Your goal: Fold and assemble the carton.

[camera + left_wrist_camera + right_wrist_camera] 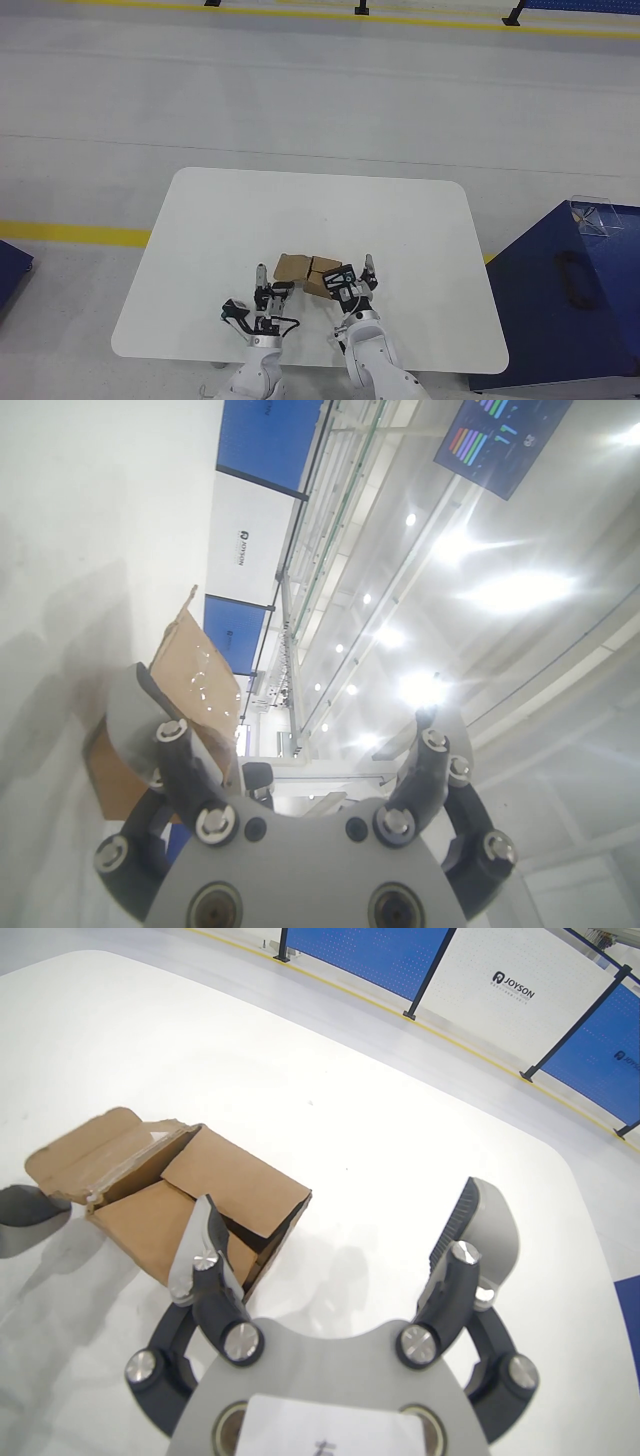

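Observation:
A small brown carton (308,270) lies on the white table (300,210) near its front edge. In the right wrist view the carton (225,1178) has inner flaps folded across its open top and a lid with its tuck flap (85,1153) folded open outward at the left end. My right gripper (335,1213) is open, with one finger (205,1233) over the carton's near corner and the other over bare table. My left gripper (280,710) is open beside the carton (195,670), one finger (130,710) against the cardboard. That finger appears as a dark shape (25,1213) by the tuck flap.
Both grippers (270,292) (355,275) sit at the table's front, either side of the carton. A blue ramp-like stand (570,290) is off the table's right edge. Blue and white barrier panels (500,978) line the floor beyond the far edge.

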Motion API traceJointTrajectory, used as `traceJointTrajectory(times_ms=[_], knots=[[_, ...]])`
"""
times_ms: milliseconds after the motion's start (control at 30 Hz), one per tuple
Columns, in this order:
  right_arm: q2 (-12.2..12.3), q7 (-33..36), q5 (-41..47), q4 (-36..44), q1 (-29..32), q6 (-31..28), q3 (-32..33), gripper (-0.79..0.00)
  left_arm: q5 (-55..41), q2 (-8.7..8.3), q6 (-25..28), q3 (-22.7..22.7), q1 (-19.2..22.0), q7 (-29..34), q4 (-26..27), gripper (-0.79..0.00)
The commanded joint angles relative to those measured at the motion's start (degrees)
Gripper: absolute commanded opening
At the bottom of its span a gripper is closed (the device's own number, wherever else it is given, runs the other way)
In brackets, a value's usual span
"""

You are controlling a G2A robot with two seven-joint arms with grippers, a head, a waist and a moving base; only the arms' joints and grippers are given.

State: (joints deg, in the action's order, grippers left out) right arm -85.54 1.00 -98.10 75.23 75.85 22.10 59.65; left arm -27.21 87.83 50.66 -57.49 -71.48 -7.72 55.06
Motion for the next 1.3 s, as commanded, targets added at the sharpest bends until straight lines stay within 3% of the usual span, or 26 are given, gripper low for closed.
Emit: traceJointTrajectory(times_ms=[0,333,533,667,933,1267], knots=[[0.0,0.1,-0.2,0.2,0.2,0.0,0.1,0.0,-1.2,0.23,2.7,-0.3,0.6,1.5,-0.6,0.0],[-0.1,0.9,-1.0,0.7,0.8,-0.4,0.7,0.0,-4.0,1.16,7.2,0.6,2.4,10.3,-1.4,0.0],[0.0,1.3,-1.8,1.9,1.3,-0.4,1.8,0.0,-2.8,1.68,6.1,0.9,3.7,11.8,-2.8,0.0],[0.6,3.1,-2.2,6.8,3.5,1.2,5.6,0.0,-1.3,1.96,4.6,0.8,4.2,11.6,-3.9,0.0],[2.5,8.2,0.3,21.2,10.8,-5.5,15.6,0.0,0.6,2.48,3.4,0.9,3.8,11.5,-3.7,0.0],[2.3,9.1,9.9,19.4,9.5,-7.9,17.8,0.0,7.5,2.39,-2.1,0.8,2.6,11.9,-0.7,0.0]])
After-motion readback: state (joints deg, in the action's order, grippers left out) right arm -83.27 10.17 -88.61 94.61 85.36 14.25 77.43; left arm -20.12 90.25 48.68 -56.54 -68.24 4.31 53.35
